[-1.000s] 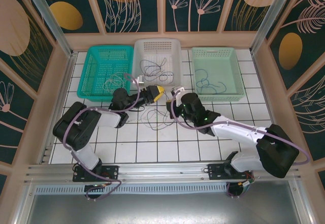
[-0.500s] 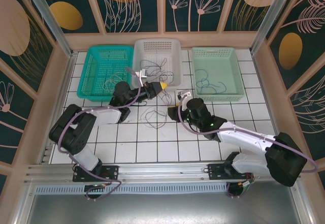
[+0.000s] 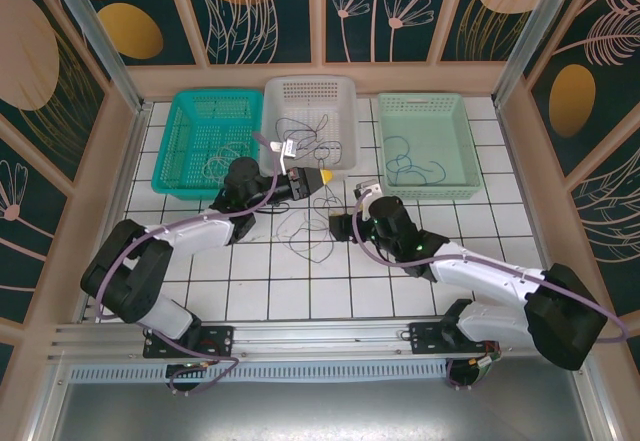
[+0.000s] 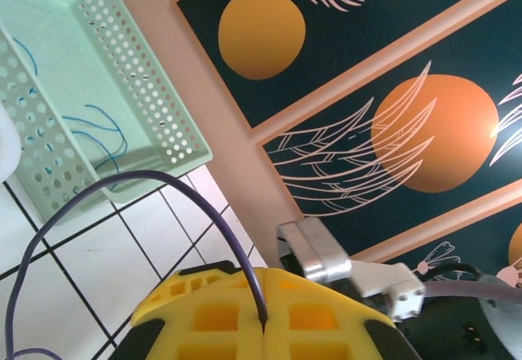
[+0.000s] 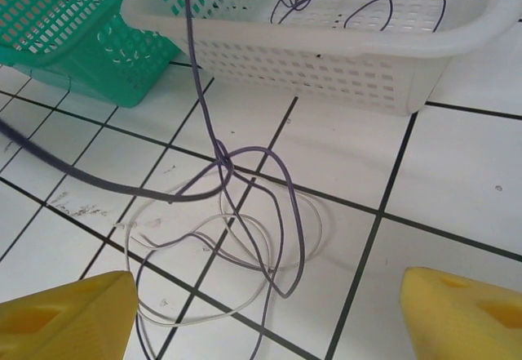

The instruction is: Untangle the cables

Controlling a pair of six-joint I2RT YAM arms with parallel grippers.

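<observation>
Left gripper (image 3: 324,175) is clenched on a thin dark purple cable (image 4: 122,179), its 2 yellow fingertips (image 4: 204,319) pressed together with the wire nipped in the seam between them, as the left wrist view shows. The gripper hangs just in front of the near wall of the white perforated plastic basket (image 3: 310,86), the middle of 3 baskets lined up along the far side of the white tiled table (image 3: 250,286). From the pinch the cable arcs up and away towards the left edge of that wrist view. On the tiles between the 2 arms, in front of the white basket, lies a loose tangle of dark purple and pale whitish cables (image 5: 220,246). Right gripper (image 5: 265,315) hovers at the right side of that tangle with its jaws spread wide, a yellow fingertip at each lower corner of the right wrist view, gripping nothing. In that view 1 purple strand climbs steeply from a knot in the tangle towards the top of the frame. More dark cables (image 3: 305,141) lie looped inside the white basket, and others lie in the teal plastic basket (image 3: 190,111) on the left and in the mint green plastic basket (image 3: 420,101) on the right
</observation>
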